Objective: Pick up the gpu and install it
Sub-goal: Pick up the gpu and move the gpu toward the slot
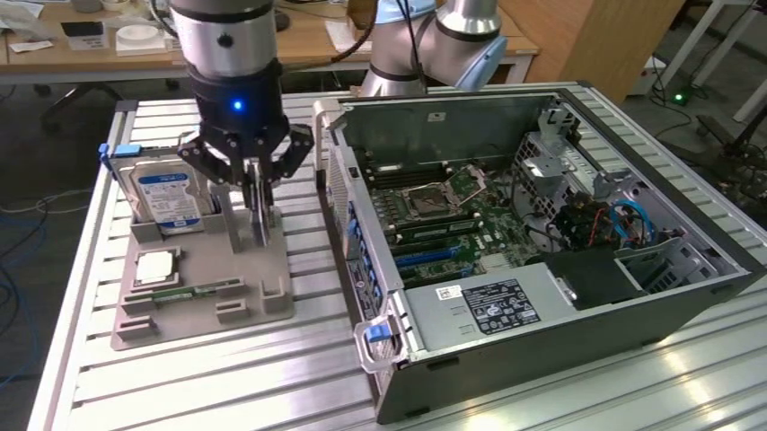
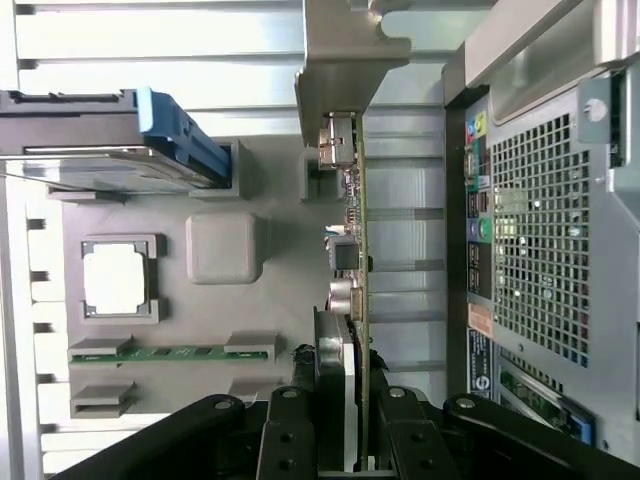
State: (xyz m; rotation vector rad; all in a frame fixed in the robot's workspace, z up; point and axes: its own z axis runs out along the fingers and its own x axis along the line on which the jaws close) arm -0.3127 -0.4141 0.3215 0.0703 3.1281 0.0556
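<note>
Pincer [image 1: 253,190] [image 2: 346,402]: narrowed to a slim gap and clamped on the gpu [image 1: 259,223] [image 2: 356,235], one finger [image 2: 290,420] against each flat face.
Gpu: stands on edge over the grey holder tray [image 1: 246,310] [image 2: 225,245], gripped at its upper edge; its silver bracket [image 2: 345,70] is at the end farthest from the pincer. Whether its lower edge sits in the tray slot or is just clear of it cannot be told.
Hard drive [image 1: 165,197] [image 2: 110,165]: upright in the same tray, just beside the card on the exterior view's left.
Processor chip [image 1: 156,267] [image 2: 115,278]: flat in its pocket, near the hard drive.
Memory stick [image 1: 192,292] [image 2: 170,352]: lying in its slot along the tray.
Computer case [image 1: 540,314] [image 2: 540,230]: on its side with the panel off, on the exterior view's right of the tray, motherboard [image 1: 468,220] exposed; its rear wall rises between card and board.
Tabletop [image 1: 180,377] [image 2: 150,40]: slatted aluminium, carrying tray and case.
</note>
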